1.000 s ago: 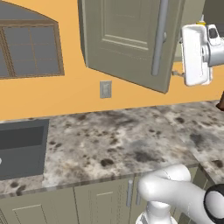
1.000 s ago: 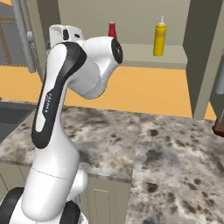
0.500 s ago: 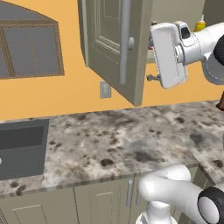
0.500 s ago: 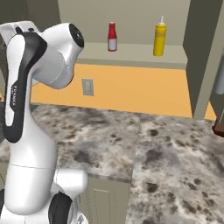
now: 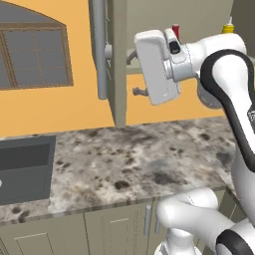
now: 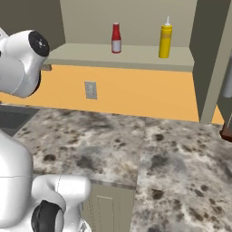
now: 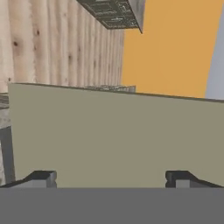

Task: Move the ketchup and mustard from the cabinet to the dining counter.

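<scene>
The ketchup (image 6: 116,38), a small red bottle, and the taller yellow mustard (image 6: 165,41) stand upright side by side on the shelf of the open cabinet (image 6: 122,56). In the left base view the ketchup (image 5: 175,30) and mustard (image 5: 228,27) only peek out behind my arm. My gripper (image 5: 135,73) is open and empty, pointing left at the inner face of the left cabinet door (image 5: 117,60), which stands swung wide, edge-on. In the hand view that olive door face (image 7: 113,135) sits close in front of the gripper (image 7: 110,179). The dining counter is out of view.
A speckled granite counter (image 5: 129,159) runs below the cabinet, with a sink (image 5: 22,169) at its left. The door's long bar handle (image 5: 99,50) hangs on its far side. The right cabinet door (image 6: 208,68) stands open. A wall outlet (image 6: 90,89) and a window (image 5: 35,60) mark the orange wall.
The left cabinet door has swung further open to the left, and my hand has moved left with it. The gripper stays open; the bottles have not moved.
</scene>
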You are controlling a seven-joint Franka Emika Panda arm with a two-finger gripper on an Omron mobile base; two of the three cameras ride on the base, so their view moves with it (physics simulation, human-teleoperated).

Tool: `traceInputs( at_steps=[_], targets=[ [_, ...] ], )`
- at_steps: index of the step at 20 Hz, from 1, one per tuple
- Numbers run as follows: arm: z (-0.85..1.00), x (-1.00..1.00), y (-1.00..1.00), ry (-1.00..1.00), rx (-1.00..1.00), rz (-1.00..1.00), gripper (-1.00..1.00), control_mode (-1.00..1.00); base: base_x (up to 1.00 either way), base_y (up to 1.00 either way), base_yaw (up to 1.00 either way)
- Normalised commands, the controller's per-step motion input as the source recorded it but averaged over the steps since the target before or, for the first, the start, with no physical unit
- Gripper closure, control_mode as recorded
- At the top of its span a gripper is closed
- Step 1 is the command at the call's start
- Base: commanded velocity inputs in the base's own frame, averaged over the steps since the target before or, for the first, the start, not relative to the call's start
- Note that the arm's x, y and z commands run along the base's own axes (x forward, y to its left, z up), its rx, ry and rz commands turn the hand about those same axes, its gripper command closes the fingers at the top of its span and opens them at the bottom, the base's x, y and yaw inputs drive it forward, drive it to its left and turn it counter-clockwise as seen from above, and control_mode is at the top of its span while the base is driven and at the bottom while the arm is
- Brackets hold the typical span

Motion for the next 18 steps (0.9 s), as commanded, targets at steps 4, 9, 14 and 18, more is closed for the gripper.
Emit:
traceInputs(
  at_steps=[4, 9, 14, 18],
  targets=[
    [-0.01, -0.04, -0.01, 0.00, 0.00, 0.00, -1.00, -1.00, 0.00, 0.00, 0.00],
    [0.42, -0.15, -0.76, 0.17, 0.20, -0.23, -1.00, -1.00, 0.00, 0.00, 0.00],
    [0.34, -0.09, -1.00, 0.55, 0.45, -0.51, -1.00, -1.00, 0.00, 0.00, 0.00],
    [0.01, 0.00, -0.68, 0.69, 0.51, -0.58, -1.00, -1.00, 0.00, 0.00, 0.00]
  ],
)
